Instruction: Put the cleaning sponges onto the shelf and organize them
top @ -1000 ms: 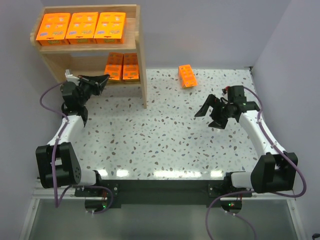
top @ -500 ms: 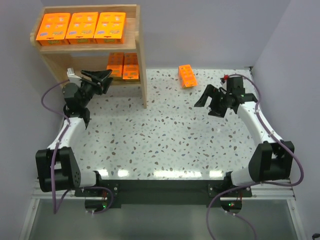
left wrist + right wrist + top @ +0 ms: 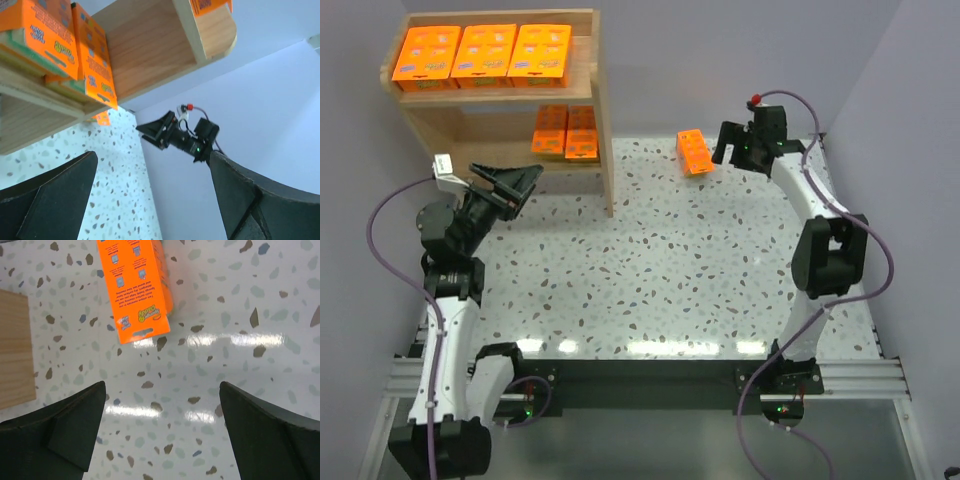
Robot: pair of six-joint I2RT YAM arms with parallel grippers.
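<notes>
**Q:** Which sponges are only partly seen?

**A:** From above, the two lower-tier sponges (image 3: pixel 566 133) reach the edge of the upper board of the shelf (image 3: pixel 603 120). Whether they run on beneath it cannot be told. In the right wrist view, the loose sponge (image 3: pixel 136 285) is cut by the top edge.

**Q:** And the end effectors?

**A:** In the wrist views, the left end effector (image 3: pixel 152 156) and right end effector (image 3: pixel 162 386) show finger ends only, the rest cropped at the bottom edge. From above, the print on the sponges is too small to read.
</notes>
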